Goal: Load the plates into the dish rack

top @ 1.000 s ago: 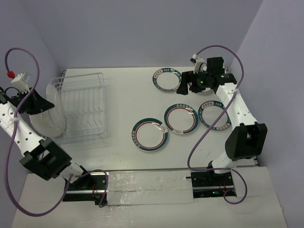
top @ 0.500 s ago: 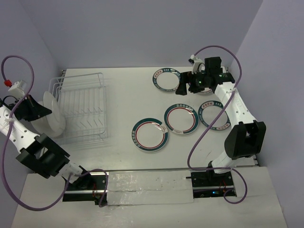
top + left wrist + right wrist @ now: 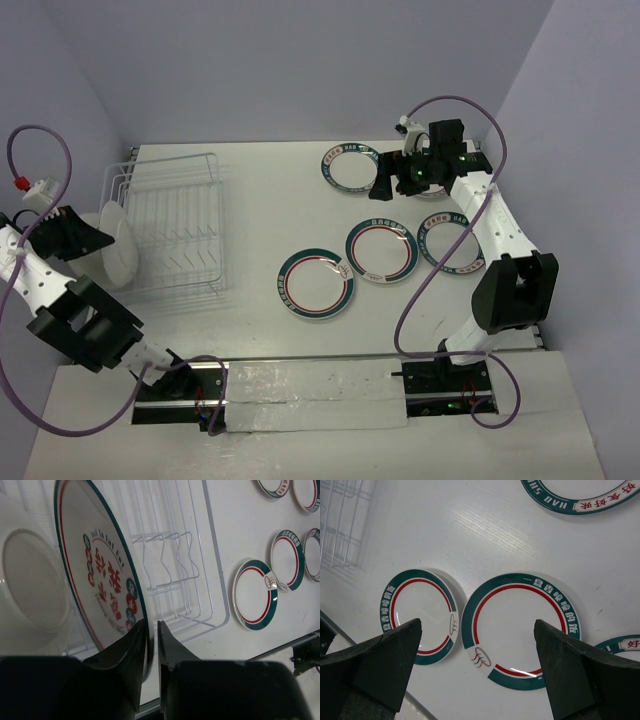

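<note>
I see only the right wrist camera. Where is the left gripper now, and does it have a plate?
Observer: The left gripper straddles the rim of a patterned plate standing on edge at the dish rack.
Operator: Is another plate there?
Observer: Yes, a white plate stands beside it, plain underside showing.
Operator: Where does my right gripper hang?
Observer: The right gripper hangs over the table's far right, beside the far teal-rimmed plate.

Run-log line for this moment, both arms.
left gripper: jaws astride patterned plate rim at dish rack | right gripper: open above table plates
</note>
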`<state>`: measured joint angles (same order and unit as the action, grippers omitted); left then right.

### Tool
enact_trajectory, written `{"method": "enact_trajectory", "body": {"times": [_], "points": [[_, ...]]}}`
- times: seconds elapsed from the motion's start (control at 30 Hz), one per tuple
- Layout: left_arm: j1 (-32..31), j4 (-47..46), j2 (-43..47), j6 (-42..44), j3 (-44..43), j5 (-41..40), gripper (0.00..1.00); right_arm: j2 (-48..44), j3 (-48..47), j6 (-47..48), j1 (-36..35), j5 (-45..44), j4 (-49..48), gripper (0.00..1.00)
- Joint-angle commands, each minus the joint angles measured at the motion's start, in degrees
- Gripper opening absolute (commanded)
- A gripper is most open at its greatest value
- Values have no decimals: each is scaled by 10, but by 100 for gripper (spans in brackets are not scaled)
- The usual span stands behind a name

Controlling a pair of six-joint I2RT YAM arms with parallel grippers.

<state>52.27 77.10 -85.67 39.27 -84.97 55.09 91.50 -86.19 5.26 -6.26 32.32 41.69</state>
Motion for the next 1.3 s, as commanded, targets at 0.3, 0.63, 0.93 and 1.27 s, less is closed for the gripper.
{"method": "enact_trajectory", "body": {"times": [0.3, 0.63, 0.93, 1.27], "points": [[13, -51, 18, -24, -19, -7, 95, 3, -37, -1, -6, -3, -5, 100], [-15, -323, 218, -172, 15, -158, 99, 4, -38, -24, -6, -40, -30, 100], [-181, -361, 250, -170, 16, -259, 99, -5, 8, 19, -23, -70, -38, 100], [-343, -260, 198, -138, 28, -212, 99, 53, 30, 210, -175, -22, 59, 89]]}}
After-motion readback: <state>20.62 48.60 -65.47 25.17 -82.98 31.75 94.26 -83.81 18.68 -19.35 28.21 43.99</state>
